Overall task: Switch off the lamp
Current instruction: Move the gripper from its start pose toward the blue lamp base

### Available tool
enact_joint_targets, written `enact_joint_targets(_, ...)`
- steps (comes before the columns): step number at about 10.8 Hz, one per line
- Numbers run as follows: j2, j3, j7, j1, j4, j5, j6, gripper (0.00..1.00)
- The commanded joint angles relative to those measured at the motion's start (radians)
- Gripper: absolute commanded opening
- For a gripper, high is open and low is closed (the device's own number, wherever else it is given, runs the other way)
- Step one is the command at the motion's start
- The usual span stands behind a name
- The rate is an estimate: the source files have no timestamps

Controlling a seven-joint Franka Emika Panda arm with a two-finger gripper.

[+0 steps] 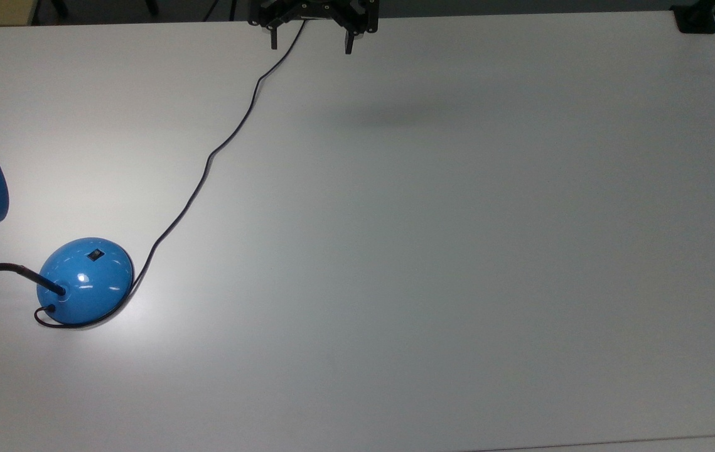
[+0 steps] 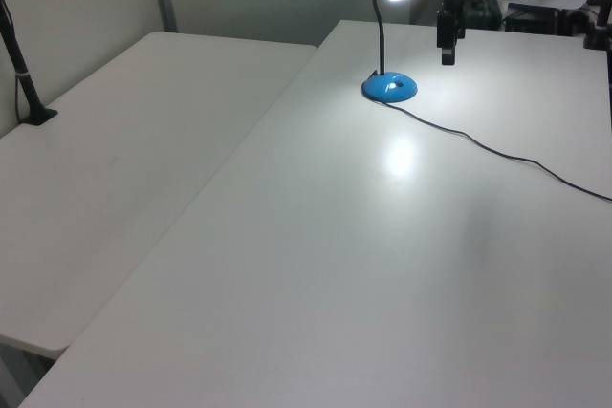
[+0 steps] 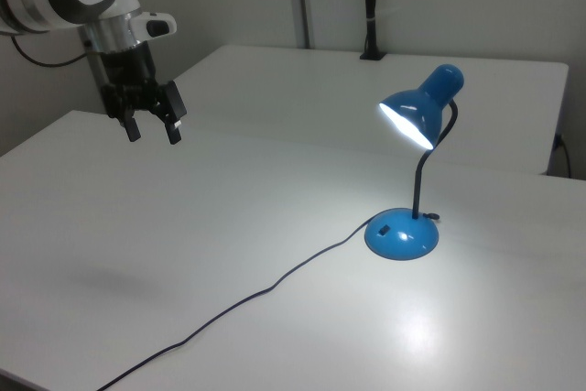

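The blue lamp stands on the white table and is lit, throwing a bright patch onto the tabletop. Its dome base sits near the top view's left edge and carries a small black rocker switch. A thin black neck rises to the blue shade. My gripper hangs open in the air, well above the table and far from the lamp, at the right view's upper left. It holds nothing. The gripper also shows at the top view's upper edge.
The lamp's black cord snakes from the base across the table toward the far edge, passing under the gripper. A second white table adjoins on the left view's left, with a black post clamped at its edge.
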Motion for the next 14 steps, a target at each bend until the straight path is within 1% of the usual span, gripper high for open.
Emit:
enact_joint_targets(1,-0.009,-0.01,-0.014,0.007,0.005,-0.011,-0.031,1.0)
enact_joint_targets(5,-0.01,-0.011,-0.022,0.004,0.005,-0.001,-0.031,1.0)
enact_joint_targets(6,-0.01,-0.011,-0.025,0.004,0.006,-0.001,-0.031,0.94)
enact_joint_targets(7,-0.01,-0.011,-0.034,0.004,0.005,-0.001,-0.03,0.64)
enact_joint_targets(8,-0.01,-0.011,-0.051,0.006,0.006,-0.001,-0.031,0.31)
enact_joint_targets(9,-0.01,-0.011,-0.052,0.006,0.005,-0.001,-0.031,0.03)
enact_joint_targets(10,-0.009,-0.011,-0.052,0.006,0.004,0.0,-0.031,0.0)
enact_joint_targets(14,-0.003,-0.011,-0.052,0.006,0.004,0.003,-0.022,0.0)
